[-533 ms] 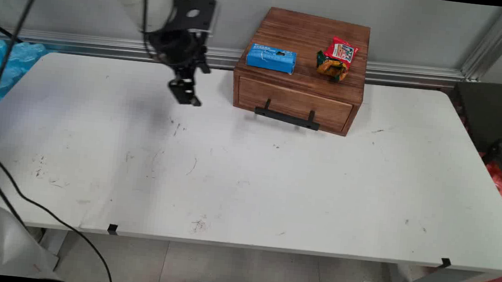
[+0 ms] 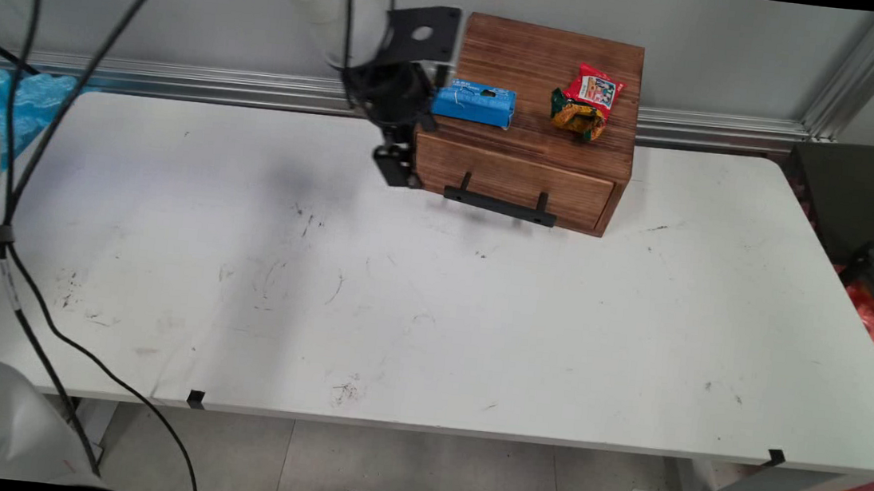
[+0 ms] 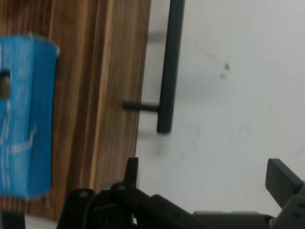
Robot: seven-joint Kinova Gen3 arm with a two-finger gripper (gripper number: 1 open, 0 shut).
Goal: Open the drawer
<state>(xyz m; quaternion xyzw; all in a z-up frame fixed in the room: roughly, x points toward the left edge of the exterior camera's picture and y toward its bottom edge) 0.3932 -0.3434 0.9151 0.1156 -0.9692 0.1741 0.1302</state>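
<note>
Tool [image 2: 396, 168] spread wide, empty, hanging at the left front corner of the wooden drawer box [image 2: 529, 126].

Seen from the hand: one fingertip [image 3: 132, 170] right by the box's front edge, the other [image 3: 282, 177] well out over the bare white surface [image 2: 415, 307], nothing between them. Black bar handle [image 2: 499, 205] of the closed drawer just to the tool's right in the main view, not touched. On top of the box: blue packet [image 2: 473, 101] lying flat near the left edge, close above the tool; red and yellow snack bag [image 2: 585, 102] crumpled further right, apart from the packet. Box set at the far side of the surface, by the wall. Black cables trailing down from the arm at the left.
</note>
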